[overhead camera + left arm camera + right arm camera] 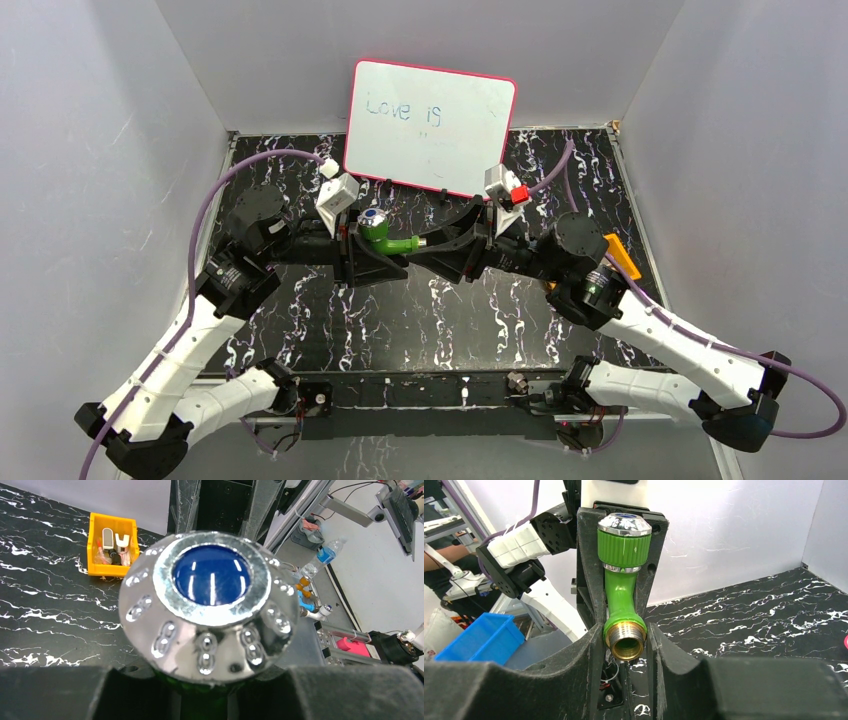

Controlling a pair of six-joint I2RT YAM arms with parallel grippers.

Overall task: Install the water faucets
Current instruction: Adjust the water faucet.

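High rear overview; both wrist views close on the same tap [621, 592]

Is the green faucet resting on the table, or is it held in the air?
Held in the air: the left end effector clamps the green faucet, with the table visible beneath.

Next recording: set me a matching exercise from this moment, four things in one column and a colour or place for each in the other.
Things:
1. knob centre
2. tap body
3. threaded end
4. whiteboard

Matches:
a. green
b. propped up at the back
c. blue
d. brass-coloured

Pairs: 1-c, 2-a, 3-d, 4-b
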